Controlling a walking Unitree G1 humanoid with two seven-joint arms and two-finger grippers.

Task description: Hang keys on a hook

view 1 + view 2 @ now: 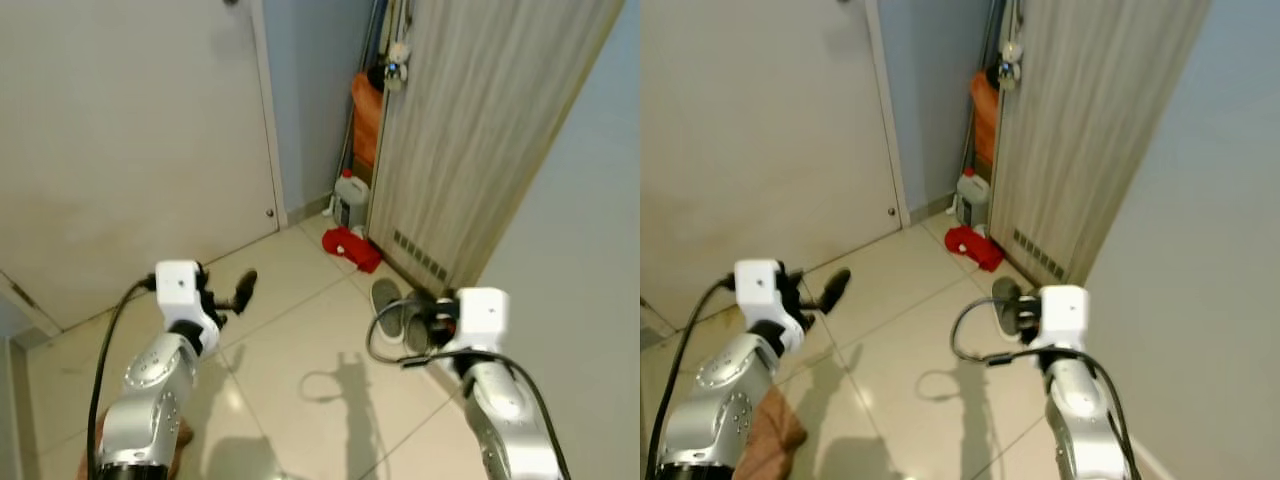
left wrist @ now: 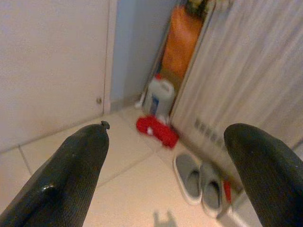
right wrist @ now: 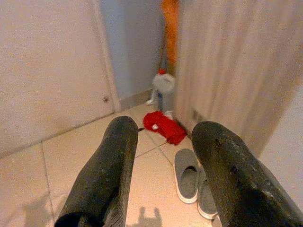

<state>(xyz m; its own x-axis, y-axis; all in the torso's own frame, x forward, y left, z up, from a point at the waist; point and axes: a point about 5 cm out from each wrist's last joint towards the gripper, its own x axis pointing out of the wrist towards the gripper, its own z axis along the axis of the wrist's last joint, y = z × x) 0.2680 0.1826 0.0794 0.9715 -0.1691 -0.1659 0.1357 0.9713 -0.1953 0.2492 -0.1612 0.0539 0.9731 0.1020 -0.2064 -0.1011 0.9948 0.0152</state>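
**Left eye view: entry corner inspected, both grippers empty, keys not identified**

1. Setting. A white door (image 1: 130,150) takes up the robot's left. A pale slatted wooden door (image 1: 480,130) stands on its right, with a strip of blue wall (image 1: 305,100) between them. The tiled floor (image 1: 300,340) is glossy.

2. Grippers. The left gripper (image 2: 168,127) is raised over the floor with its jaws set wide and nothing between them. The right gripper (image 3: 165,124) points at the same corner, its jaws moderately apart and likewise empty.

3. Floor items by the slatted door, largest first:
   - an orange object (image 1: 366,115) leaning in the corner beside thin poles;
   - a pair of grey slippers (image 3: 191,182);
   - a red bundle (image 1: 351,247);
   - a white jug with a red cap (image 1: 350,197).

4. Task objects. No keys can be made out with certainty, and no hook can be identified. A small pale item (image 1: 397,58) hangs at the slatted door's edge, near the top of the view. It is too small to say whether it is a keyring.

5. Risks, as judgement.
   - With empty jaws, any move toward a hook would achieve nothing. The keys must be found first.
   - The slippers and red bundle lie near the right arm's side, so a step forward could catch on them.
   - A reach toward the door edge could push the door, or strike the poles and topple them onto the jug.

6. Markings. No brand, label or writing is legible. Any label on the jug is blurred.
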